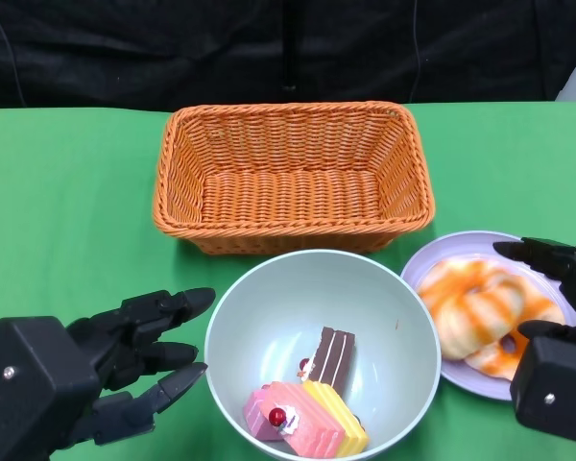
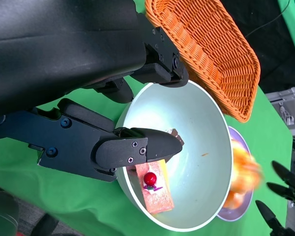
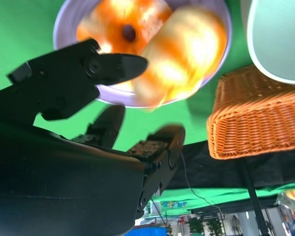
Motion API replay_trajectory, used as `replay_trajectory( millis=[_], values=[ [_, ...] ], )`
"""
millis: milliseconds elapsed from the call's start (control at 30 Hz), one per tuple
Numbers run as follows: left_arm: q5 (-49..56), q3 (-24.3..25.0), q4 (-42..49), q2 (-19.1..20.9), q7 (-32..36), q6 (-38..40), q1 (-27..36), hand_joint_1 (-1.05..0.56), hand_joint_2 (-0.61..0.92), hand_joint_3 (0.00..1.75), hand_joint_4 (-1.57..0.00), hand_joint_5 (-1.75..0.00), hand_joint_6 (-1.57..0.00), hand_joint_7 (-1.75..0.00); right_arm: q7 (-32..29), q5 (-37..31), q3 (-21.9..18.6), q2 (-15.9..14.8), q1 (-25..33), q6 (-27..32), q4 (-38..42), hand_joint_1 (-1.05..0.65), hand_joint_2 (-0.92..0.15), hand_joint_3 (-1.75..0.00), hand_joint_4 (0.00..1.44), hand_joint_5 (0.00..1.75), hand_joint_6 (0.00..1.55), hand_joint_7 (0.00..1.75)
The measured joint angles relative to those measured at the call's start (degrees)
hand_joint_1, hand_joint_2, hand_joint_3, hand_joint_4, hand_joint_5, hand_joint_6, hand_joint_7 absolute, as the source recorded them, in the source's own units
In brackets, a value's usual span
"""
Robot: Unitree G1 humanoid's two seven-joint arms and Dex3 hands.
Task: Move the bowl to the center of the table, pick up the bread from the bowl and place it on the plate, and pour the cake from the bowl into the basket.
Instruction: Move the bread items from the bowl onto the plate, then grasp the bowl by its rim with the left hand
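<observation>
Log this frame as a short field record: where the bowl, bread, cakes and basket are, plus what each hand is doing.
bowl: pale green, near table edge, in front of the basket
cakes: four pieces inside the bowl, one brown, one pink, one yellow, one purple
bread: on the plate, right of the bowl
basket: orange wicker, nothing in it
left hand: holds nothing, fingers spread beside the bowl's left rim
right hand: holds nothing, fingers apart at the plate
step left: pour cakes into basket

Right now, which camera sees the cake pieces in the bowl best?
The head view: it looks straight down into the bowl and shows the brown, pink, yellow and purple cakes unblocked. The left wrist view hides part of them behind the left hand. The right wrist view shows part of the bowl's inside, but no cakes.
</observation>
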Motion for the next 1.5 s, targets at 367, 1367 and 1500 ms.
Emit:
replay_trajectory(
  millis=[367, 1367, 1500],
  values=[
    [0.09, 0.80, 0.00, 0.68, -0.01, -1.86, 0.12, -0.57, 0.92, 0.48, -0.26, -0.60, -0.40, 0.00, 0.87, -9.15, 1.49, -3.47, 3.14, 0.10, -8.56, -0.74, -0.92, -0.18, 0.99, 1.07, 0.30, 0.07],
    [41.48, 4.54, 29.94, 12.13, 14.97, -87.39, -11.73, -0.49, 0.80, 0.00, -0.30, -0.65, -0.55, -0.05, 1.08, 4.64, -4.58, 10.29, 18.62, 1.36, -31.48, -0.54, -0.92, -0.21, 0.54, 0.87, 0.26, 0.08],
    [49.47, 4.40, 32.31, 12.03, 20.69, -92.35, -14.17, -0.47, 0.79, 0.00, -0.31, -0.60, -0.56, -0.03, 1.44, 5.22, -4.74, 10.65, 20.21, 1.35, -32.90, -0.54, -0.92, -0.22, 0.53, 0.90, 0.26, 0.08]
  ],
)
